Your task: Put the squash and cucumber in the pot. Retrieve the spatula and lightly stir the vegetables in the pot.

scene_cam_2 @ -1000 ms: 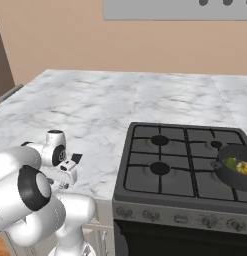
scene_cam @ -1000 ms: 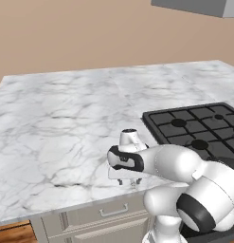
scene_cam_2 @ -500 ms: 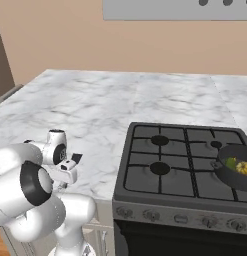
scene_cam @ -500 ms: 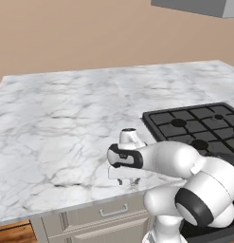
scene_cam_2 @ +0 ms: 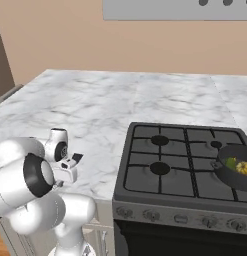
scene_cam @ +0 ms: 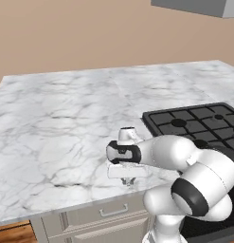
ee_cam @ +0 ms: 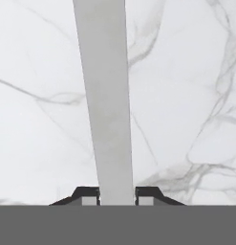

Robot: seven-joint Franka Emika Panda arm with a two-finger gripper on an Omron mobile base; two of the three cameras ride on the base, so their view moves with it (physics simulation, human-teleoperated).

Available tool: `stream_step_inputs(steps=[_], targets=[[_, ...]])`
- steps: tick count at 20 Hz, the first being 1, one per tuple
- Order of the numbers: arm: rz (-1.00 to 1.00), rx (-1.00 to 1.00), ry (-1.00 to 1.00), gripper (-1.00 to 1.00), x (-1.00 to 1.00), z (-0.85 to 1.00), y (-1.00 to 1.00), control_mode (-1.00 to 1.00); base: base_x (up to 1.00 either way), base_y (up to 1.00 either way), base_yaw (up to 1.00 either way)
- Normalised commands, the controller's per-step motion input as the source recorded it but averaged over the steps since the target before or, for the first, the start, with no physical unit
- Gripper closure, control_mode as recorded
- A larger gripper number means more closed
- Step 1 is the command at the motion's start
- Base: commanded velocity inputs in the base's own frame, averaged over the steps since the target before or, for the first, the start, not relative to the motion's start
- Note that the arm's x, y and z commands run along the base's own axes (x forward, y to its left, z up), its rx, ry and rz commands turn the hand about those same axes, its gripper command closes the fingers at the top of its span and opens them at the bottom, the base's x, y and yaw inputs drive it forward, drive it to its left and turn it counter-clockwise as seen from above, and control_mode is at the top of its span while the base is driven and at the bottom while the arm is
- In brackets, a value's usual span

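Where the two dark fingertips (ee_cam: 86, 194) rise at the bottom of the hand view, the hand (ee_cam: 117, 195) is closed on the spatula's handle (ee_cam: 105, 100), a long flat grey metallic strip that runs from between the tips up to the top edge, narrowing slightly toward them. Its blade is out of sight. Behind the handle lies the bench (ee_cam: 186, 72), smooth white marble with thin grey veins.

From the left base camera the hand (scene_cam: 128, 179) points down at the bench (scene_cam: 57, 118) near its front edge, just left of the stove (scene_cam: 194, 118), whose black cast grates form a grid of squares around round burners. The right base camera shows the hand (scene_cam_2: 65, 172) low over the same front edge.

At the stove's front right burner sits the pot (scene_cam_2: 234, 167), round, shallow and dark grey-black. Inside it rest the squash (scene_cam_2: 243, 167), roundish and yellow, and the green cucumber (scene_cam_2: 230, 163), just beside each other.
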Motion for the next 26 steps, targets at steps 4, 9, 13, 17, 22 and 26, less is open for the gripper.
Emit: stream_step_inputs(steps=[4, 9, 13, 17, 22, 26], targets=[[0.00, 0.00, 0.06, 1.00, -0.04, 0.00, -0.01, -1.00, 0.00, 0.00, 0.00], [0.00, 0.08, -0.09, 1.00, -0.48, 0.76, -0.28, -1.00, 0.00, 0.00, 0.00], [0.00, 0.10, -0.11, 1.00, -0.42, 1.00, -0.29, -1.00, 0.00, 0.00, 0.00], [0.00, 0.06, -0.09, 1.00, -0.39, 1.00, -0.22, -1.00, 0.00, 0.00, 0.00], [0.07, 0.03, -0.11, 1.00, -0.86, 1.00, -0.23, -1.00, 0.00, 0.00, 0.00], [0.14, 0.00, -0.11, 1.00, -0.88, 1.00, -0.19, -1.00, 0.00, 0.00, 0.00]])
